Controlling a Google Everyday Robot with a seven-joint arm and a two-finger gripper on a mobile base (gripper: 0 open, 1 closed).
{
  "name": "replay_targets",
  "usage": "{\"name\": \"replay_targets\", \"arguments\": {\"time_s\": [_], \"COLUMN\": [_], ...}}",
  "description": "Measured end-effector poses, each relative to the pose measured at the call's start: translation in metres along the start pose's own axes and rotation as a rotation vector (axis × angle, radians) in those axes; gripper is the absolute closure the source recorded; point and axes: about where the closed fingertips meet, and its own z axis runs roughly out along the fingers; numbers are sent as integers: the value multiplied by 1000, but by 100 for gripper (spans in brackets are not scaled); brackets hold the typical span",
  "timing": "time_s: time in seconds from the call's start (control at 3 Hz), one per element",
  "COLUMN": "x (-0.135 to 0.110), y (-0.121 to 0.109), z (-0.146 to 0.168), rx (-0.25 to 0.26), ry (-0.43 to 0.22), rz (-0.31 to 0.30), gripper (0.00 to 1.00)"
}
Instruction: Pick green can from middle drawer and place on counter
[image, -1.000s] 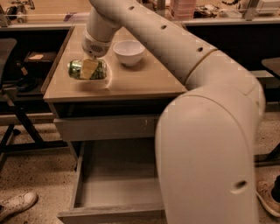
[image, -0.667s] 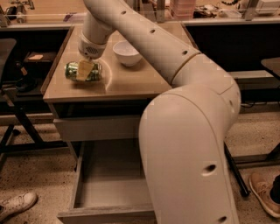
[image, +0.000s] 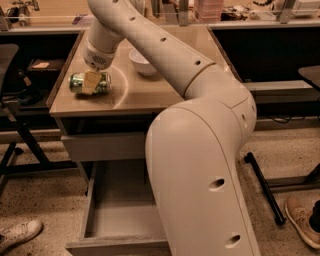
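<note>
The green can (image: 76, 83) lies on its side at the front left of the beige counter (image: 160, 92). My gripper (image: 91, 83) reaches down from above and is opening around the can, with one yellowish finger (image: 90, 81) across its middle. I cannot tell whether the can rests on the counter or hangs just above it. The middle drawer (image: 120, 210) is pulled open below the counter, and the part of its grey floor that shows is bare. My arm hides the drawer's right side.
A white bowl (image: 144, 62) stands on the counter behind and to the right of the can. A closed drawer front (image: 102, 146) sits above the open drawer. A dark chair frame (image: 20, 135) stands at left. Shoes are on the floor at left (image: 17, 234) and right (image: 300, 220).
The gripper and the can have shifted a little to the left over the counter. The arm's lower body has swung left. The drawer stays open.
</note>
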Motion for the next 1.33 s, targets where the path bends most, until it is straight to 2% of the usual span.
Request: {"name": "replay_targets", "arguments": {"time_s": [1.0, 1.33], "x": [0, 0], "y": [0, 0], "z": [0, 0], "rx": [0, -1], "ry": [0, 0], "rz": [0, 0], "gripper": [13, 0]}}
